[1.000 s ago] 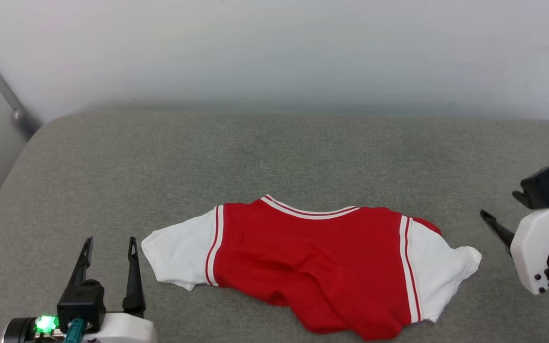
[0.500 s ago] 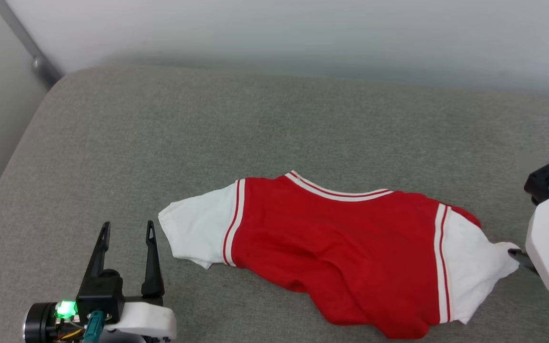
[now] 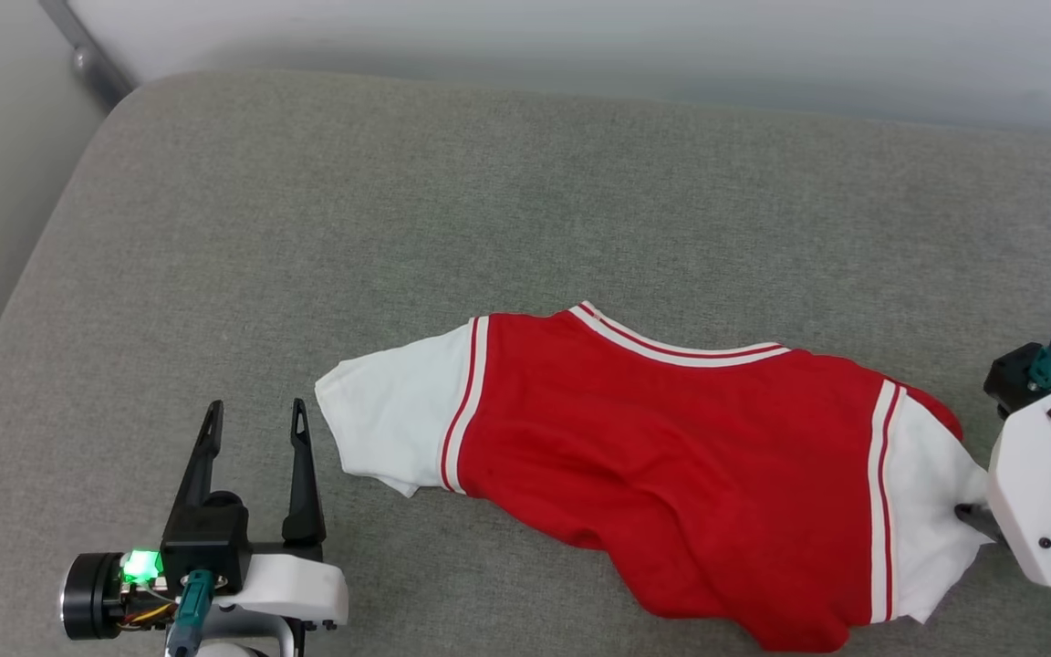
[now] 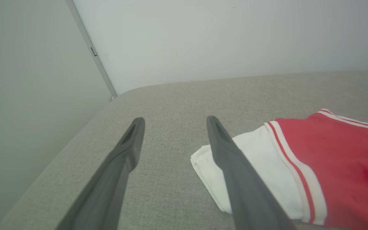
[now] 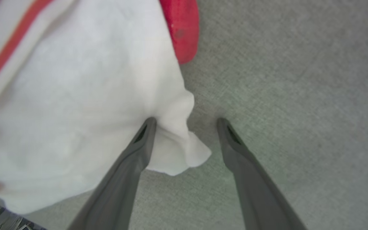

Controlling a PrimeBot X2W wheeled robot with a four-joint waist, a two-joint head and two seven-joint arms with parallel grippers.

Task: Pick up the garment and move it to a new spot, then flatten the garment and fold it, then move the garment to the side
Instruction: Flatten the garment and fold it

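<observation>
Red garment (image 3: 671,474) — white sleeves, red-and-white stripe trim, grey cushion (image 3: 398,210), dark fingers (image 3: 304,474)

Holds the left gripper (image 3: 256,406) raised at the near left, two dark fingers (image 3: 303,474) spread wide and pointing toward the far side, a green light (image 3: 140,566) lit on the wrist behind. Holds the right gripper (image 5: 186,120) at the near right, white wrist housing (image 3: 1027,484) upright, fingers angled down and leftward, parted wide, tips at the surface.

Garment (image 3: 671,456) on the cushion (image 3: 489,182) — left gripper (image 3: 255,406) left of it, right gripper (image 5: 186,123) right
</observation>
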